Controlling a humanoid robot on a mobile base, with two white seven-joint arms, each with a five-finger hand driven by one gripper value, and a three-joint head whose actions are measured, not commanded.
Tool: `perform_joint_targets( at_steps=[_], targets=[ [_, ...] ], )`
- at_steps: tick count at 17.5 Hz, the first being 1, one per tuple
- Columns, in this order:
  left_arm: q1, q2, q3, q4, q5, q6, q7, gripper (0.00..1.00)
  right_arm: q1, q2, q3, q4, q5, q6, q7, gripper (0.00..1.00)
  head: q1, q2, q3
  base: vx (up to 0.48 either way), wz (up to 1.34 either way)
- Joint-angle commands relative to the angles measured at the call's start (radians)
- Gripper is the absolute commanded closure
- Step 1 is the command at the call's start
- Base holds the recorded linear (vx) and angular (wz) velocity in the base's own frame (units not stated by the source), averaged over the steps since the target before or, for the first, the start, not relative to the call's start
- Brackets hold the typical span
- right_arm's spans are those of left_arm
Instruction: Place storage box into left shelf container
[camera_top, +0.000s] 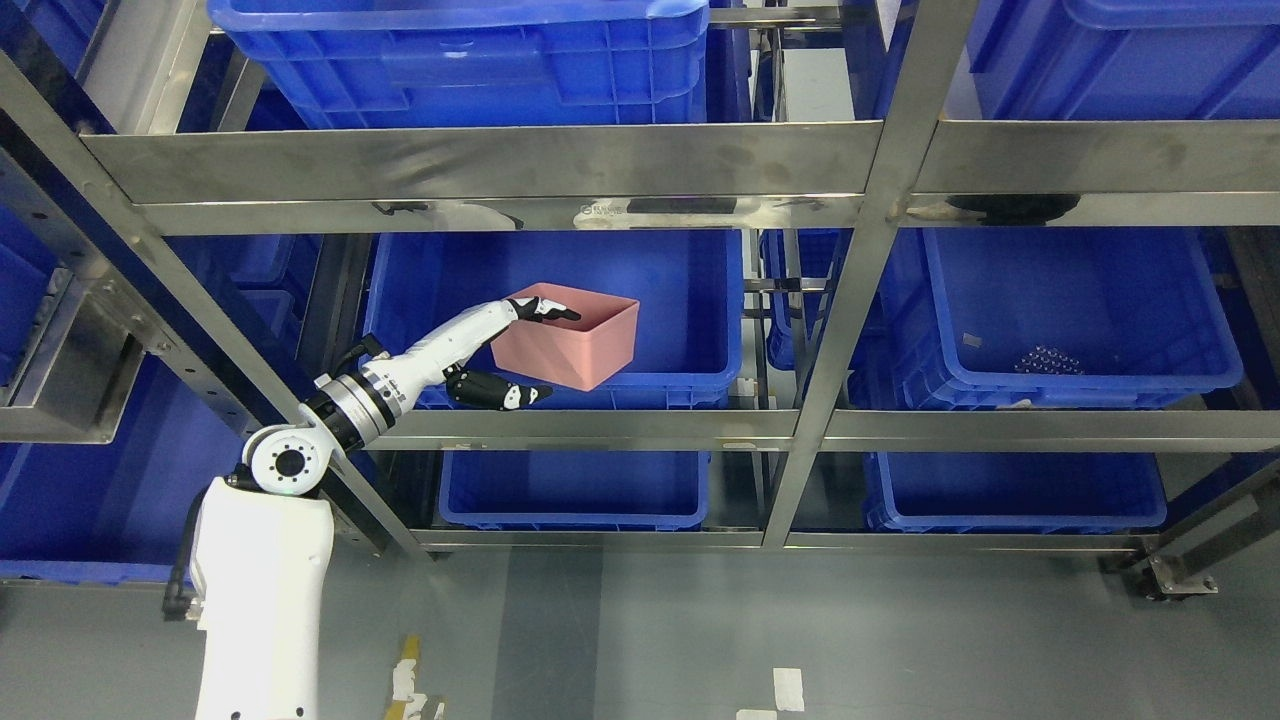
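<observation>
Holding a pink box (575, 345) at centre frame, the left hand (500, 350) is clamped on the box's near-left wall: upper fingers (548, 310) hooked over the rim, thumb (497, 391) pressed under the lower edge. The arm enters from the lower left of the frame. No right arm shows.

Head view, progress: the box is tilted and appears to hang above the blue bin (560, 315) on the middle level of the left bay of the steel rack (480, 165). Whether its far corner touches the bin floor cannot be told. By my reading, the carry is nearly done; lowering, levelling and letting go remain.

Containers: the pink box looks empty from here, open side up. The target bin shows nothing else inside. The right-hand bin (1070, 320) on the same level holds a small cluster of shiny bits near the middle of its front, plus one pale scrap. The lower bin (575, 490) below and the top bin (460, 60) in the upper left hide their contents.
</observation>
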Motion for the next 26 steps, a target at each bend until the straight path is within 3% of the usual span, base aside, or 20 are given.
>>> perform_joint_targets(
  at_steps=[1,3,7,12,15,17,21,23,26],
  targets=[
    [-0.008,-0.026,0.035,0.045,-0.001,-0.012,0.028,0.22,0.008,-0.017,0.000,-0.017,-0.003,0.000,0.000,0.00,0.0000,0.000,0.000,0.000,0.00],
    [-0.031,-0.026,0.032,0.043,-0.001,-0.012,0.062,0.22,0.008,-0.017,0.000,-0.017,-0.003,0.000,0.000,0.00,0.0000,0.000,0.000,0.000,0.00],
    [-0.038,-0.026,0.020,0.011,0.003,-0.015,0.061,0.12,0.008,-0.017,0.000,-0.017,-0.003,0.000,0.000,0.00,0.0000,0.000,0.000,0.000,0.00],
    [0.037,-0.026,-0.047,-0.064,0.032,-0.015,0.056,0.12,0.008,-0.017,0.000,-0.017,-0.003,0.000,0.000,0.00,0.0000,0.000,0.000,0.000,0.00],
    [0.115,-0.026,-0.173,-0.112,0.323,-0.007,0.096,0.07,0.008,-0.017,0.000,-0.017,-0.003,0.000,0.000,0.00,0.0000,0.000,0.000,0.000,0.00],
    [0.184,-0.026,-0.208,-0.165,0.408,0.002,0.236,0.02,0.008,-0.017,0.000,-0.017,-0.003,0.000,0.000,0.00,0.0000,0.000,0.000,0.000,0.00],
    [0.391,-0.026,-0.366,-0.340,0.437,0.029,0.710,0.00,0.008,-0.017,0.000,-0.017,-0.003,0.000,0.000,0.00,0.0000,0.000,0.000,0.000,0.00],
    [0.461,-0.026,-0.417,-0.457,0.489,0.115,0.800,0.00,0.008,-0.017,0.000,-0.017,-0.003,0.000,0.000,0.00,0.0000,0.000,0.000,0.000,0.00],
    [0.498,-0.026,-0.422,-0.598,0.555,0.241,0.828,0.00,0.008,-0.017,0.000,-0.017,-0.003,0.000,0.000,0.00,0.0000,0.000,0.000,0.000,0.00]
  ],
)
